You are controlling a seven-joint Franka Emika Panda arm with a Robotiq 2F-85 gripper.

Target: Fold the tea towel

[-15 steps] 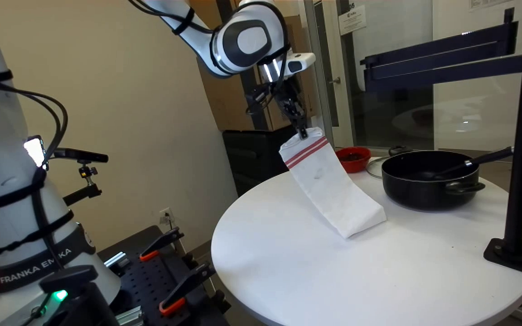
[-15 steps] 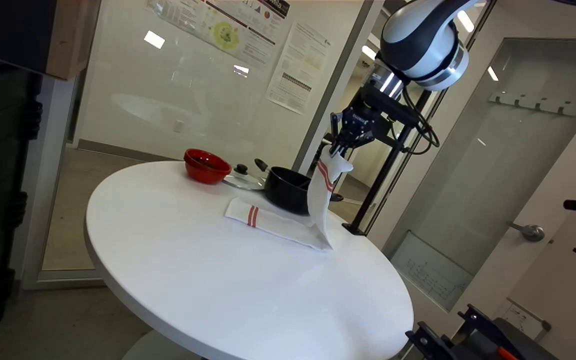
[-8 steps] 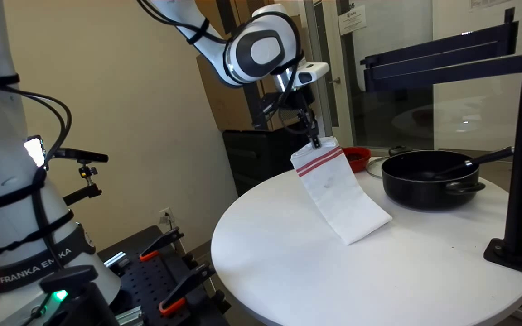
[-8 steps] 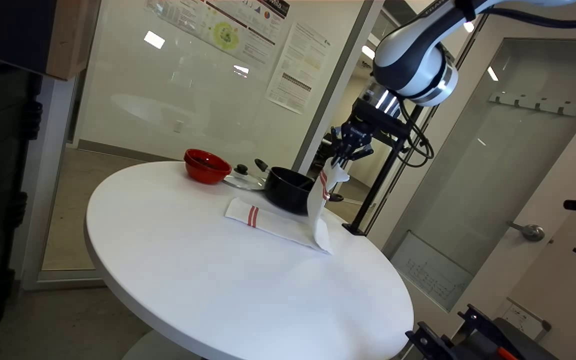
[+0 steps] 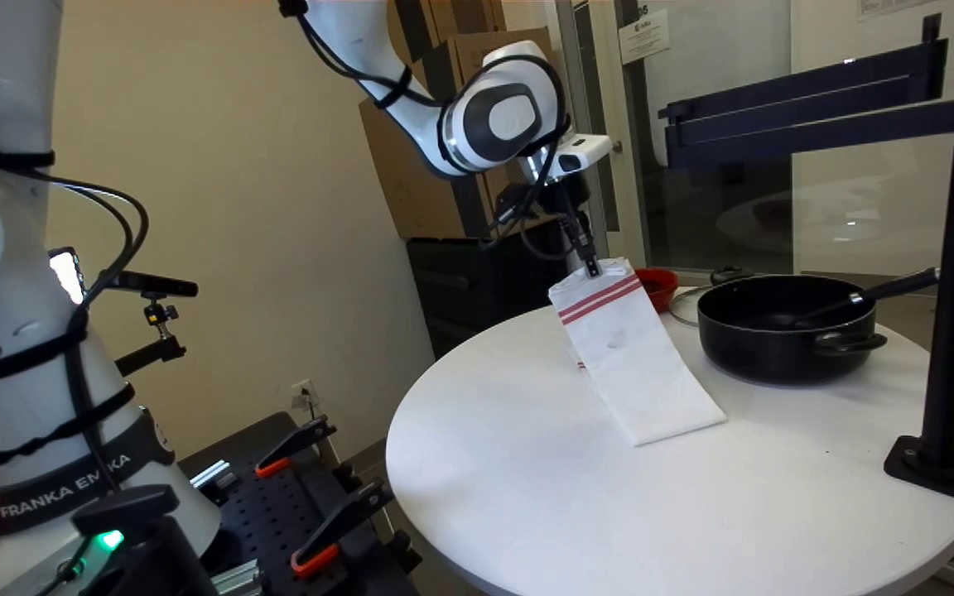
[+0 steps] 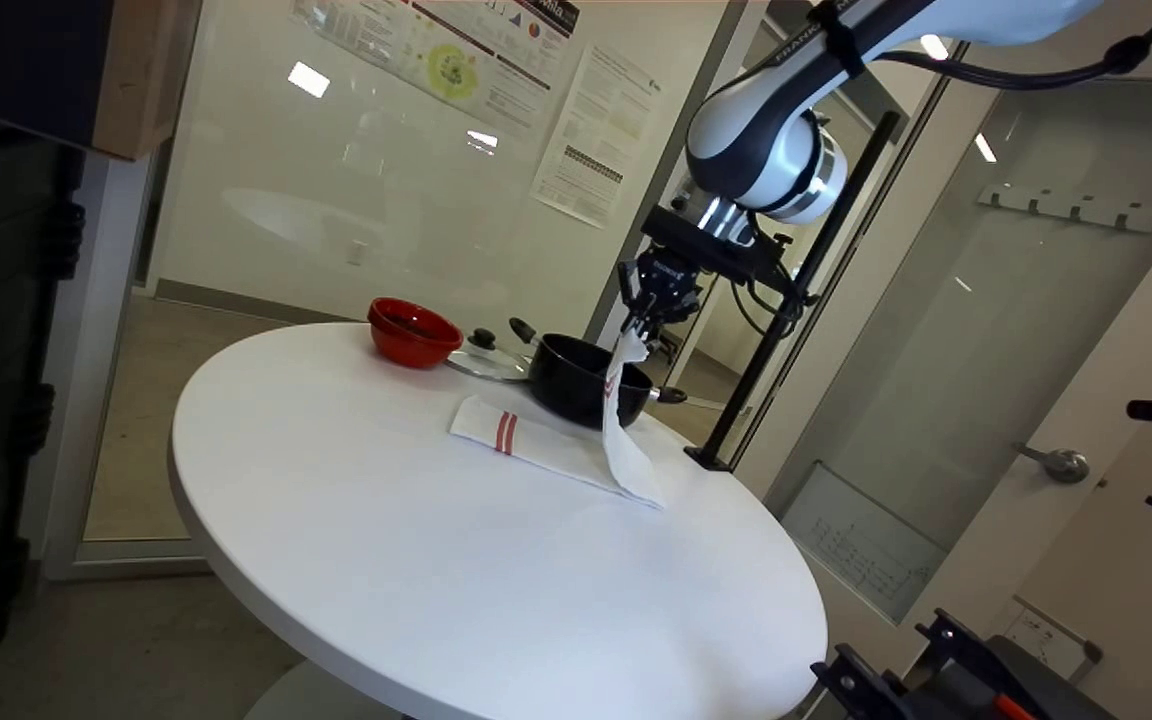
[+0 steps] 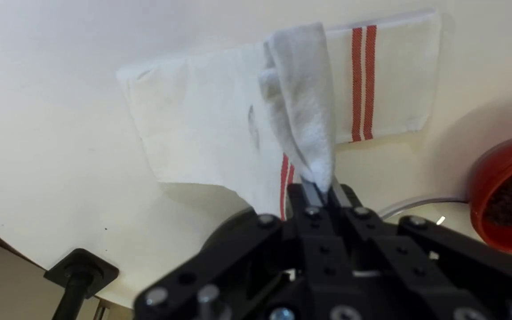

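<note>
A round white table point(image 5: 527, 497) spreads across both exterior views, with a robot arm point(image 5: 493, 124) reaching over it from above. Cardboard boxes point(image 5: 411, 190) are stacked behind the arm in an exterior view. A black post point(image 5: 943, 331) stands at the table's edge. On the table, a white tea towel point(image 5: 643, 368), folded into a long strip, lies flat along one part, doubles back near the post and rises at a slant, its lifted end in the air above the flat part. A black pot point(image 5: 775, 358) with a handle on each side stands upright near the towel. The black gripper point(image 7: 325, 191) has its fingers drawn together on the towel's lifted end, holding the cloth well clear of the table, and in the wrist view a flap of fabric extends past the fingertips. A glass lid point(image 6: 486, 367) lies between the pot and a red bowl point(image 6: 406, 350), which contains something dark and grainy. A dark-handled utensil point(image 5: 899, 286) leans in the pot, its handle reaching out over the rim. Pairs of red stripes point(image 7: 368, 82) cross the towel near both its flat end and its lifted end; in an exterior view, the flat end's pair shows on the side toward the bowl. Below the raised pair, a small grey smudge point(image 5: 616, 343) marks the white cloth.
</note>
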